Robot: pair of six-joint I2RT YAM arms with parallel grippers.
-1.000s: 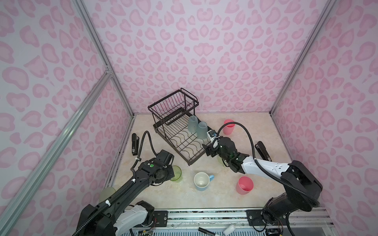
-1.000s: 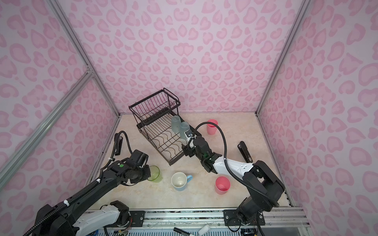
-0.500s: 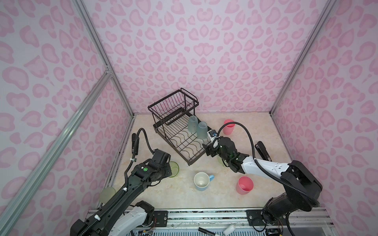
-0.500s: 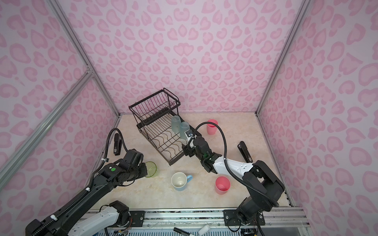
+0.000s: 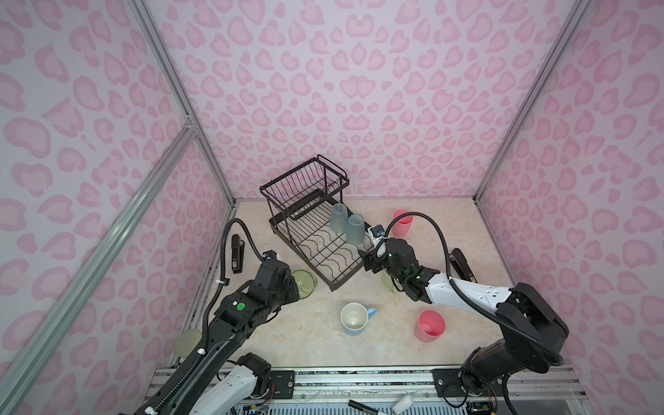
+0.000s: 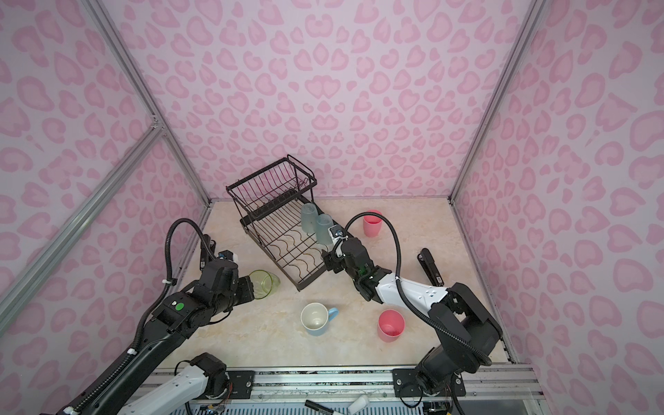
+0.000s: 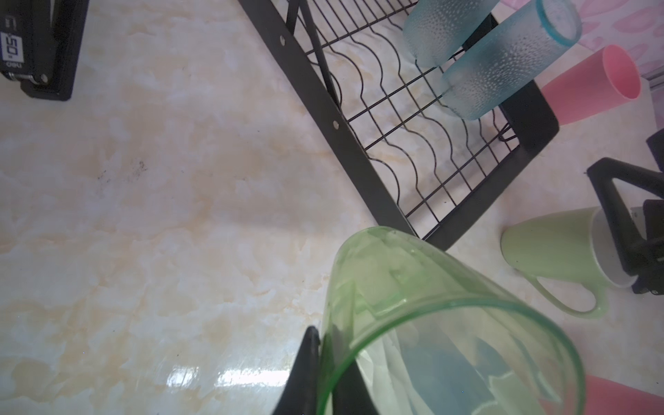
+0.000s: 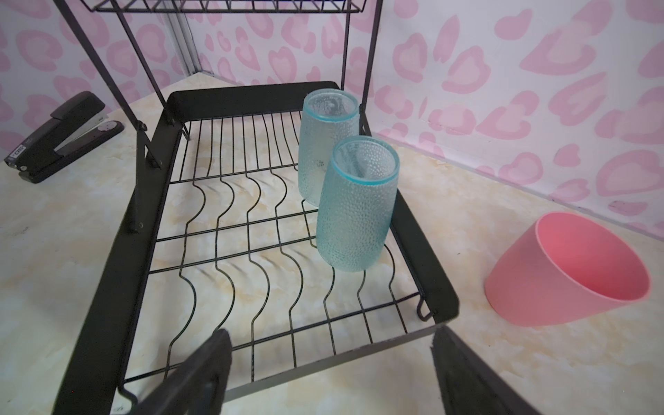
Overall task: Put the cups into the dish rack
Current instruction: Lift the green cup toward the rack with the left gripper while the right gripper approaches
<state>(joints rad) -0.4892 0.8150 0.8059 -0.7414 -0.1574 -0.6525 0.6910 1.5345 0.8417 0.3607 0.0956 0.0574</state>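
Pinching the rim of the translucent green tumbler (image 7: 431, 323) in the nearly closed left end effector (image 7: 325, 370), tilted over the desk (image 7: 143, 215) near the dish rack (image 5: 301, 256) corner. Hovering the right end effector (image 8: 334, 377) wide open and empty at the rack's near edge, two frosted blue tumblers (image 8: 355, 208) standing inside.
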